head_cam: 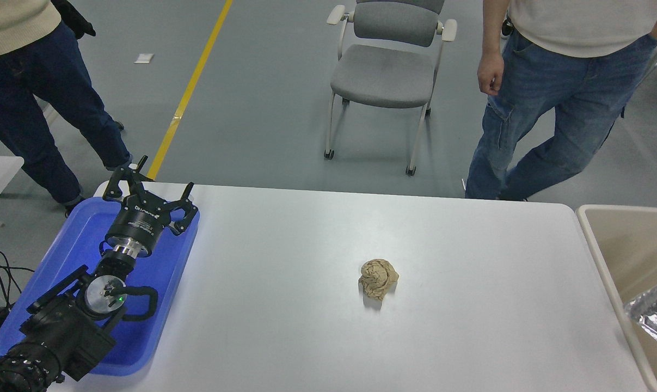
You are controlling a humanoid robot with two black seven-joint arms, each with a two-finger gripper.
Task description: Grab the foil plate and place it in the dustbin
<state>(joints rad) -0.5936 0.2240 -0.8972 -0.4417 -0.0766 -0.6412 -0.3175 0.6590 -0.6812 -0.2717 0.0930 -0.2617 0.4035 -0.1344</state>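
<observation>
One gripper is on my screen: the left gripper (pixel 149 187), fingers spread, parked over the blue plastic tray (pixel 159 305) at the white table's (pixel 284 305) left edge. I see the crinkled silver foil plate (pixel 655 314) held above the beige rectangular dustbin (pixel 606 260), off the table's right edge.

Bright, even light from overhead fills the room, and the picture is sharp from edge to edge. The white table (pixel 284 305) carries a soft sheen toward its far side. A short, faint shadow sits just under the paper ball (pixel 378 278). The foil plate (pixel 655 313) throws small glints at the right edge. The table's far edge bows slightly.
</observation>
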